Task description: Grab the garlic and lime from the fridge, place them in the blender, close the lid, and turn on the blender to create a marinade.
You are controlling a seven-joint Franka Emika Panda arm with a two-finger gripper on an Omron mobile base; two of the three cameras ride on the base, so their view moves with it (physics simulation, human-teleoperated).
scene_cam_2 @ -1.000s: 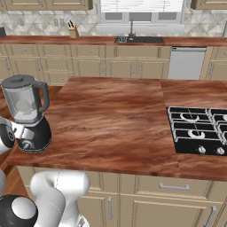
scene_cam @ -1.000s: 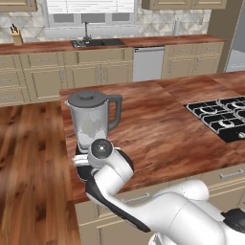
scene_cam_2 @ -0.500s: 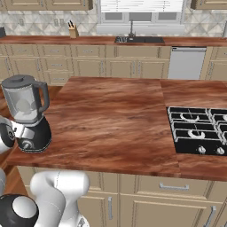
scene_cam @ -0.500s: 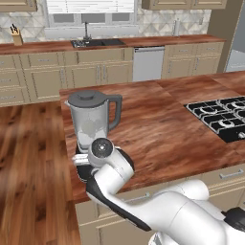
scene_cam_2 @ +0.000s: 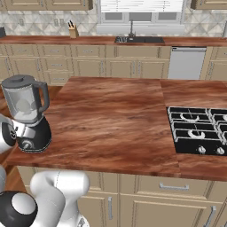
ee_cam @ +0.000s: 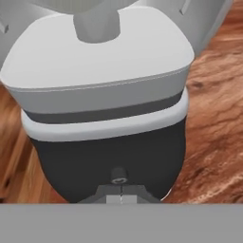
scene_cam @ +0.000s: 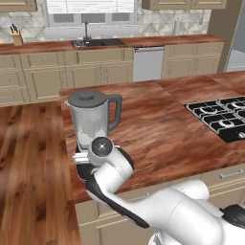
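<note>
The blender (scene_cam: 91, 122) stands near the left end of the island counter (scene_cam: 158, 129), its clear jug on a black base (scene_cam_2: 36, 134). The dark grey lid (scene_cam: 86, 97) sits on top of the jug. Something pale shows faintly inside the jug; I cannot make out garlic or lime there. My gripper (ee_cam: 121, 197) is shut, with nothing between its tips, which sit right at the base's front, just under a small round knob (ee_cam: 118, 175). The silver dial (scene_cam_2: 25, 144) faces the counter's front edge. A grey panel at the far right edge may be the fridge (scene_cam: 238, 48).
A black gas hob (scene_cam_2: 199, 131) is set into the island's right side. Beige cabinets, a sink (scene_cam: 98, 43), a steel dishwasher (scene_cam: 148, 63) and a knife block (scene_cam: 17, 36) line the back wall. Wooden floor (scene_cam: 28, 158) lies left of the island.
</note>
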